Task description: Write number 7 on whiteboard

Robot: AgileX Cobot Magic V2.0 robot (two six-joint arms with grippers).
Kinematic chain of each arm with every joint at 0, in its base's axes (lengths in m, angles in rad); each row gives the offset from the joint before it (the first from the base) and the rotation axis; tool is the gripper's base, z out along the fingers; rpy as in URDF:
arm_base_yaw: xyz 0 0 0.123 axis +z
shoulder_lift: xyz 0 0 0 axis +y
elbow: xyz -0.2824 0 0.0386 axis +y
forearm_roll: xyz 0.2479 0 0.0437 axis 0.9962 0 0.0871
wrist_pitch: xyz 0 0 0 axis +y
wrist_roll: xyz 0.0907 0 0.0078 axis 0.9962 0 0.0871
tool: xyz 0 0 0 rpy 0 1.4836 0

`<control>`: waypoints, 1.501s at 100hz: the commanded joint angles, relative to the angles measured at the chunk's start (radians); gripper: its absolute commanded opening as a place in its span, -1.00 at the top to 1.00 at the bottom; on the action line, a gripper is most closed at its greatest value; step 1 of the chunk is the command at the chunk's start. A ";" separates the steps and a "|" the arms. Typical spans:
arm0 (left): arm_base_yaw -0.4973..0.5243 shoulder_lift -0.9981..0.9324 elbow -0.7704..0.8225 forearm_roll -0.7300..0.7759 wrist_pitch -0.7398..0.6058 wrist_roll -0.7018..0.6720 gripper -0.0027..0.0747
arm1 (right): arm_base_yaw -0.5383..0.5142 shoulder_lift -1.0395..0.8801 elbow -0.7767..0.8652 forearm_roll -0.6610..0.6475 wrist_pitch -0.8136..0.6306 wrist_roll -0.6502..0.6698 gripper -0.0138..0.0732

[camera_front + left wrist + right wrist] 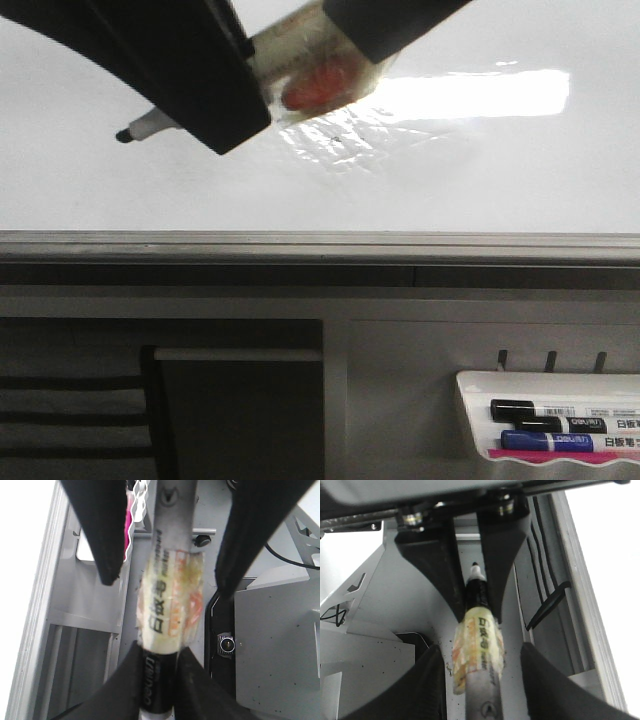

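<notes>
We see both arms reaching in at the top of the whiteboard (200,200). The left claw (159,680) clamps a taped marker (300,70), tip pointing left, perhaps just off the surface. The right claw (480,680) stands wide around the marker's rear. No 7 shows.

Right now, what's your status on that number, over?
Left gripper shut on marker. Right gripper open, straddling it. Whiteboard shows no 7 yet. Nothing seen blocking.
</notes>
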 commanded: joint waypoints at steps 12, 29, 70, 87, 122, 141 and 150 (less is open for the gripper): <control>-0.005 -0.023 -0.033 -0.033 -0.039 0.000 0.98 | 0.002 -0.017 -0.032 0.046 -0.020 -0.014 0.42; -0.005 -0.023 -0.033 -0.033 -0.039 0.000 0.98 | 0.002 -0.017 -0.032 0.046 -0.017 -0.014 0.75; -0.005 -0.023 -0.033 -0.027 -0.052 0.000 -0.11 | 0.002 -0.017 -0.032 0.044 -0.012 -0.014 0.81; 0.011 -0.049 -0.071 0.028 -0.055 -0.108 -0.34 | 0.002 -0.032 -0.047 -0.024 -0.027 0.025 0.81; 0.250 -0.267 -0.013 0.036 -0.060 -0.260 -0.34 | -0.019 -0.161 -0.086 -0.538 -0.016 0.674 0.81; 0.398 -0.447 0.194 0.007 -0.180 -0.290 -0.34 | -0.132 -0.253 0.106 -0.564 -0.141 0.900 0.81; 0.439 -0.515 0.293 -0.038 -0.282 -0.290 -0.34 | -0.159 -0.267 0.169 -0.516 -0.241 0.900 0.81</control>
